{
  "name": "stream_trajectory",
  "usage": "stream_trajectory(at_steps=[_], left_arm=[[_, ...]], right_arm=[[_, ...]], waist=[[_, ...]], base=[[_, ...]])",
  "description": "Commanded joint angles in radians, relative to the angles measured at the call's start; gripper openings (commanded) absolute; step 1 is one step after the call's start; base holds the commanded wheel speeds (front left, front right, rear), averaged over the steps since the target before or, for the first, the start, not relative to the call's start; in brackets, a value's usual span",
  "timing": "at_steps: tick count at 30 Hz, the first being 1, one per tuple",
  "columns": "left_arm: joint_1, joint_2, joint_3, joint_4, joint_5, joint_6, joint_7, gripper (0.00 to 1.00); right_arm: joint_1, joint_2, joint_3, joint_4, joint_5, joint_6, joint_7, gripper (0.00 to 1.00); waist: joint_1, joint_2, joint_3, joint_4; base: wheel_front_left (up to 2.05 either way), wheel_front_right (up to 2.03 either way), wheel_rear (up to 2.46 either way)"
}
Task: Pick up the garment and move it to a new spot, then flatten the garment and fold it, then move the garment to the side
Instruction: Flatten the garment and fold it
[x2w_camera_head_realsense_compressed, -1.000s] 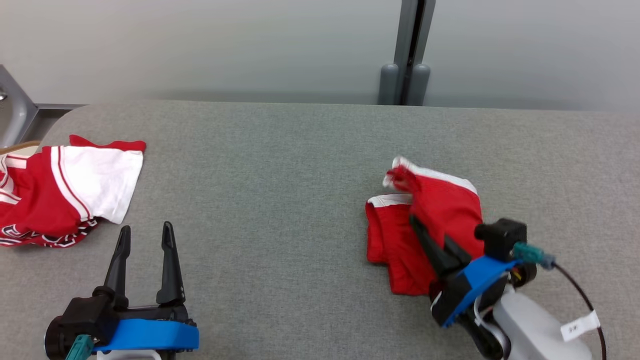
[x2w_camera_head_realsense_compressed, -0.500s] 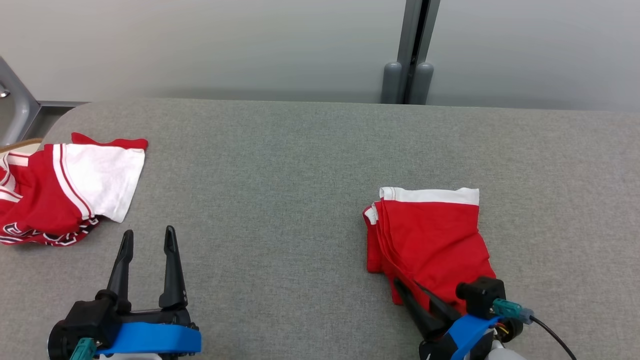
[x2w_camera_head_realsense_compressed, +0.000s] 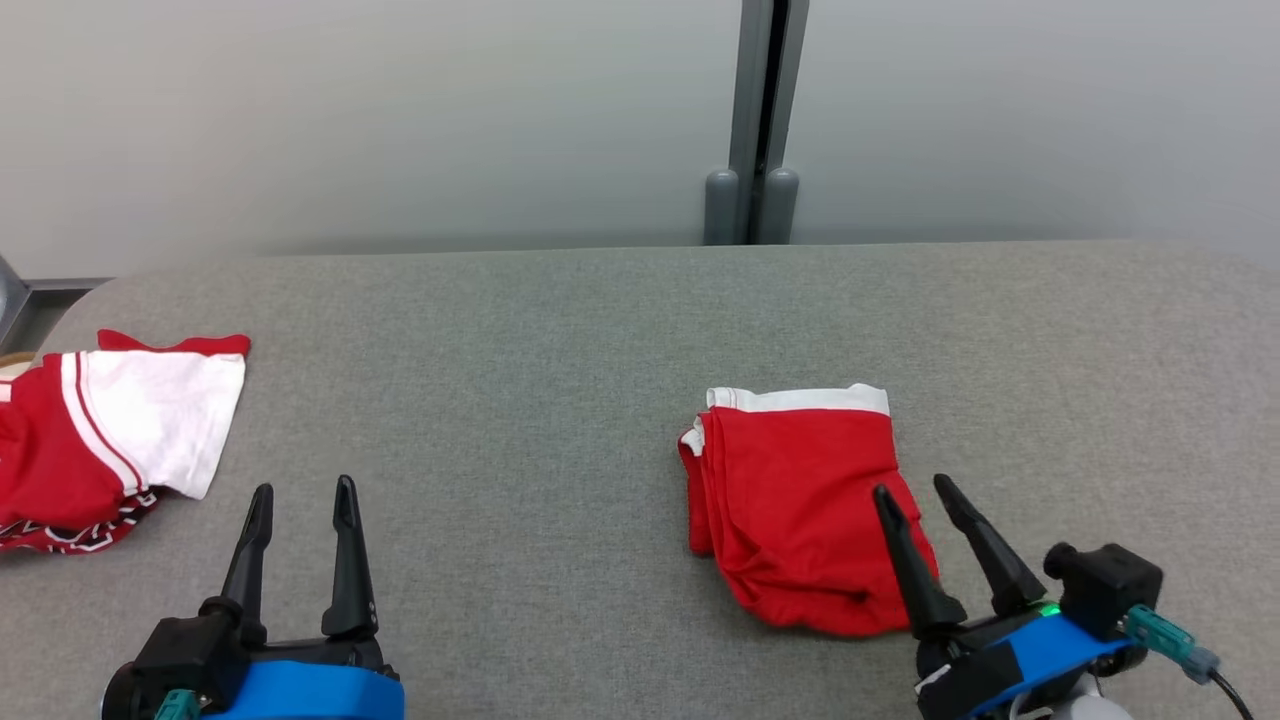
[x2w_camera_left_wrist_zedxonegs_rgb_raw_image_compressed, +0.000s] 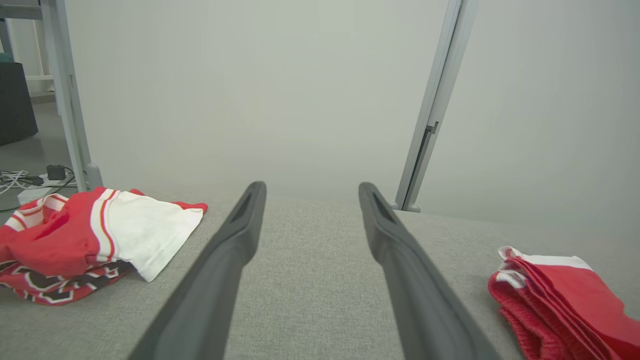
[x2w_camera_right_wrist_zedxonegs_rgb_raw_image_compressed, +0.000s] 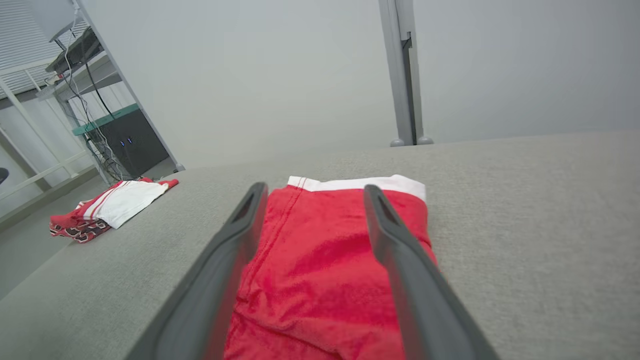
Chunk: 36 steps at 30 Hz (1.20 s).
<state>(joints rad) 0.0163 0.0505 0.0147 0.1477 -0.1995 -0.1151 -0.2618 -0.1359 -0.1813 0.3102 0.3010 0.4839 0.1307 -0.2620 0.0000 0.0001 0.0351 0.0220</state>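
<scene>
Right of centre in the head view, the folded red shorts (x2w_camera_head_realsense_compressed: 800, 510) lie on the counter (x2w_camera_head_realsense_compressed: 520, 350), white waistband toward the top of the frame. A second ago the right gripper (x2w_camera_head_realsense_compressed: 911, 487) was pinching the cloth mid-fold. Now its jaws stand wide and empty at the shorts' lower right edge, so the fold looks done and only the sideways move remains. Lower left, the left gripper (x2w_camera_head_realsense_compressed: 304, 487) has kept its jaws wide, near a red-and-white shirt (x2w_camera_head_realsense_compressed: 150, 420).

Right gripper (x2w_camera_head_realsense_compressed: 911, 486): was pinched on the red garment (x2w_camera_head_realsense_compressed: 790, 500), now spread open and drawn back over its near edge. Garment: bunched before, now lies folded flat.
</scene>
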Motion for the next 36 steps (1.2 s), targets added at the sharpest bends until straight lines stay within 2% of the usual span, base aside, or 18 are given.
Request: stream_trajectory(at_steps=[1,8,10,15,26,36], left_arm=[[0.011,0.000,0.005,0.005,0.007,0.003,-0.005,1.00],[0.029,0.000,0.009,0.009,0.024,0.019,-0.005,1.00],[0.041,0.000,0.015,0.016,0.037,0.026,-0.005,1.00],[0.054,0.000,0.019,0.025,0.054,0.040,-0.005,1.00],[0.083,0.007,0.017,0.031,0.074,0.052,-0.005,1.00],[0.077,0.010,0.002,0.044,0.070,0.058,-0.004,1.00]], right_arm=[[0.035,0.013,-0.031,-0.021,-0.013,0.000,-0.003,1.00],[0.094,0.032,-0.159,-0.080,-0.063,0.000,-0.004,1.00],[0.117,0.041,-0.219,-0.106,-0.112,0.000,-0.004,1.00],[0.158,0.066,-0.285,-0.136,-0.169,0.000,-0.004,1.00],[0.222,0.108,-0.322,-0.200,-0.264,0.000,0.051,1.00],[0.241,0.126,-0.339,-0.225,-0.285,0.000,0.102,1.00]], waist=[[0.0000,-0.0001,-0.017,-0.018],[0.0000,-0.0001,-0.038,-0.049],[0.0000,-0.0001,-0.045,-0.057],[0.0000,-0.0001,-0.057,-0.064],[0.0000,-0.0001,-0.067,-0.047],[0.0000,-0.0001,-0.064,-0.026]], base=[[0.00,0.00,0.00],[0.00,0.00,0.00],[0.00,0.00,0.00],[0.00,0.00,0.00],[0.00,0.00,0.00],[0.00,0.00,0.00]])
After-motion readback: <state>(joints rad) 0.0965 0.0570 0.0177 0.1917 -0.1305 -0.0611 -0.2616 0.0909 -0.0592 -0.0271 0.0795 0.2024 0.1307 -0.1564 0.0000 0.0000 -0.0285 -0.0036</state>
